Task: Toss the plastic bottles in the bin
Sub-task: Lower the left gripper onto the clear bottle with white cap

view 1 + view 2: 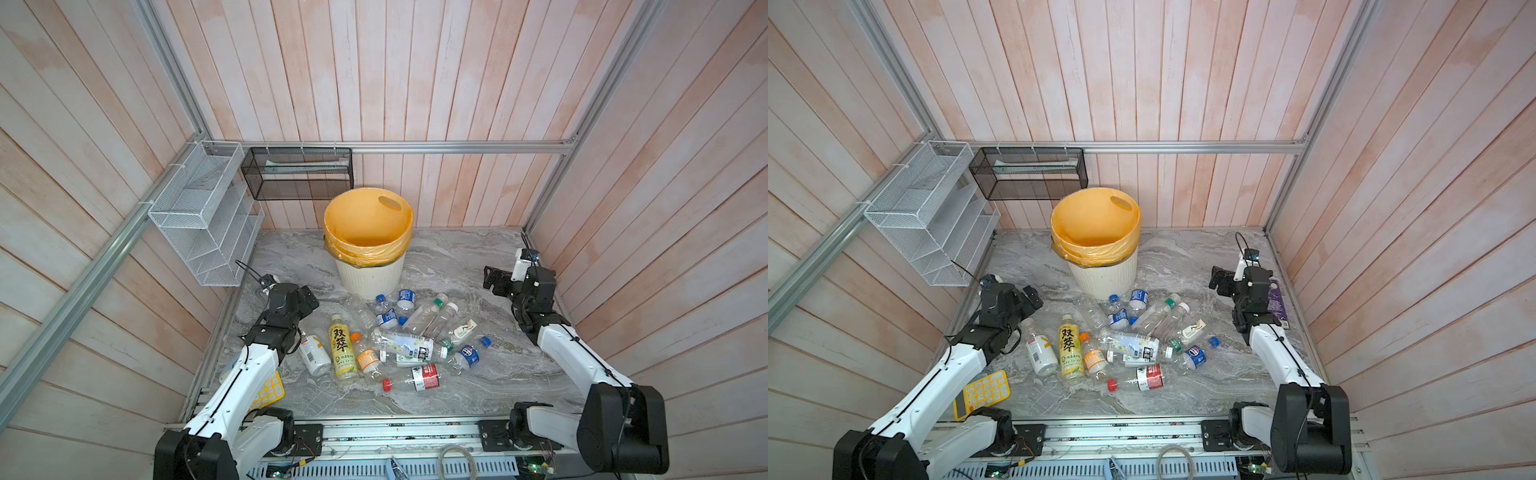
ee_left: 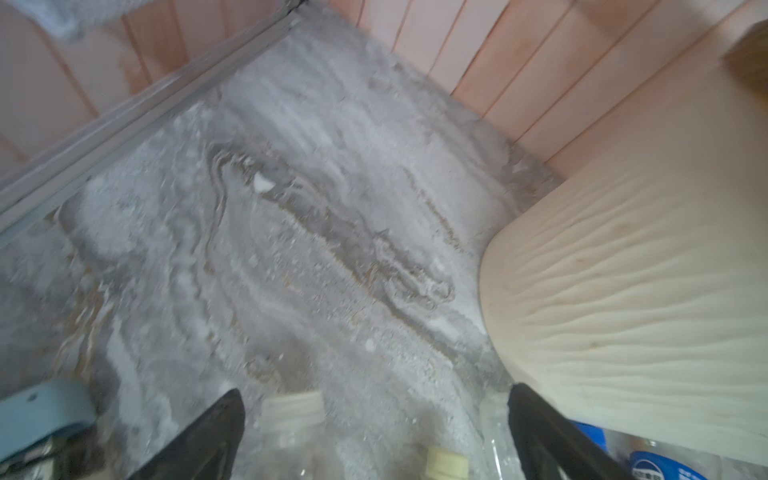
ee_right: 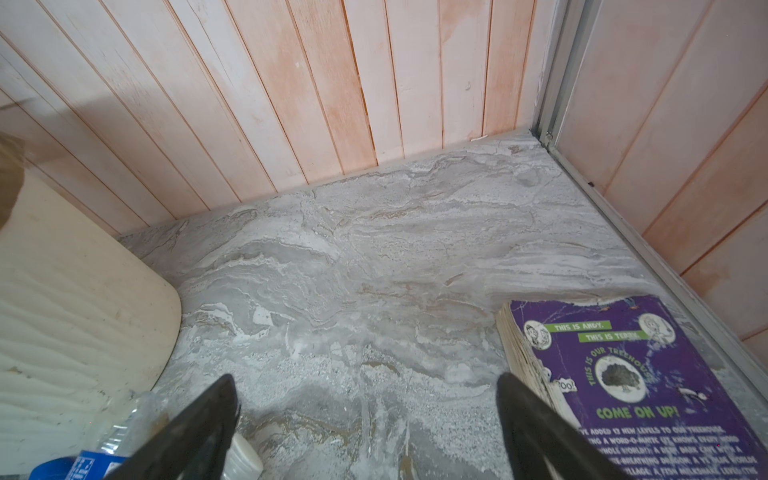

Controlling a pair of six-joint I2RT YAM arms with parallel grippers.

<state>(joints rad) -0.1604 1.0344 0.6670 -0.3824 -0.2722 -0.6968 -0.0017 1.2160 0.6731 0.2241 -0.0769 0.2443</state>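
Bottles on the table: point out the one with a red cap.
The clear bottle with the red-and-white label, lying on its side, frontmost of them all. The other caps in view are blue, green, white, pale yellow or orange.

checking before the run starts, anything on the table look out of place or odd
The plastic bottles lie jumbled on their sides before the bin, none visible inside. Strays: a yellow calculator at the front left, a frayed purple book by the right wall.

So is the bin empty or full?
Empty, as far as shows: in both top views only its yellow bag shows inside the bin; the bottles lie outside on the table.
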